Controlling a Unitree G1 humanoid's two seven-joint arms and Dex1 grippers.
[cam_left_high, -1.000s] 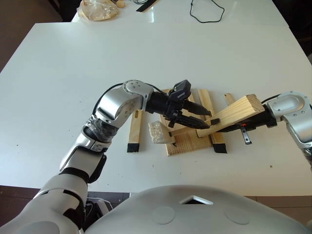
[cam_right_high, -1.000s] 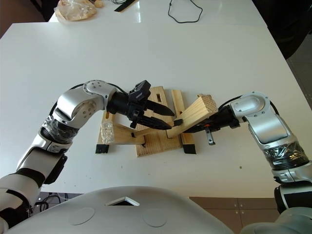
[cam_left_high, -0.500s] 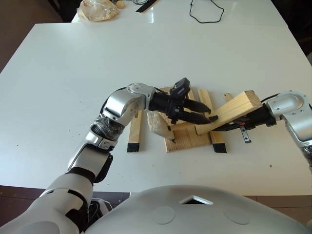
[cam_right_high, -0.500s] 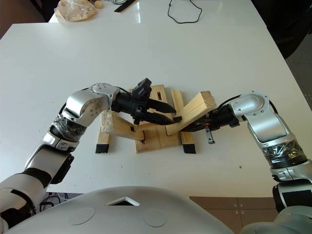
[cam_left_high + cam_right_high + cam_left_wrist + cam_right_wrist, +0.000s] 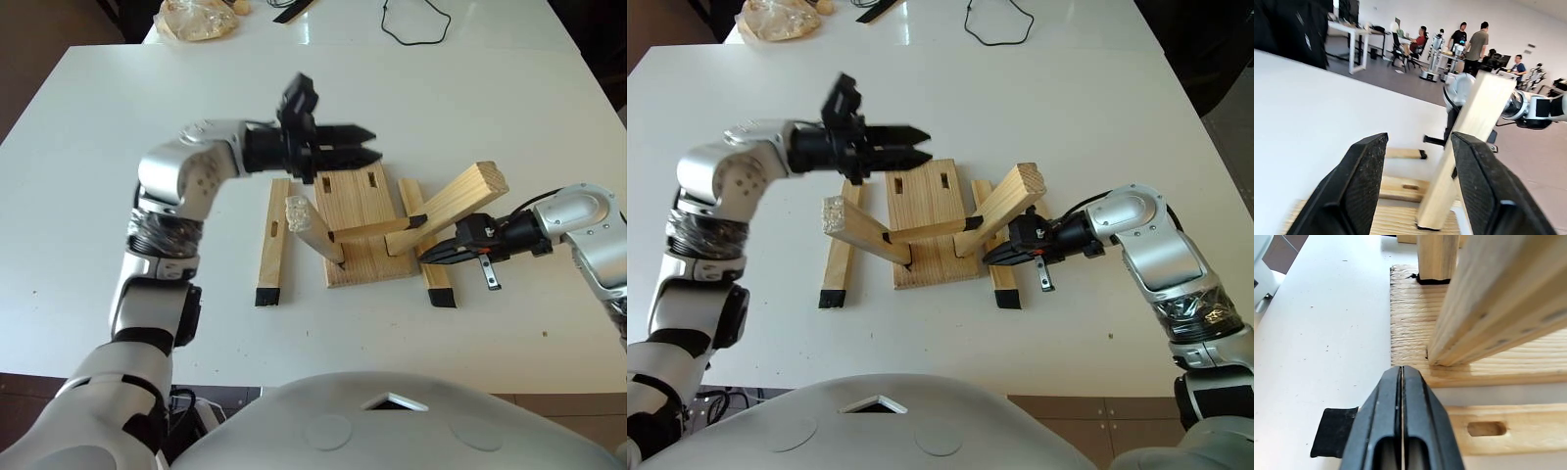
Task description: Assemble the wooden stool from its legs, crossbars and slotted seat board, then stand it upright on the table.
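Where square-cut legs meet it, seat board shows coarse grain.

Left claw high, agape; right claw low, closed tight.

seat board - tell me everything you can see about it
The seat board is a pale, rough-grained wooden rectangle lying flat on the white table. Two slots at its far end are empty. On its near half two legs lean, left leg and right leg, joined by a crossbar.
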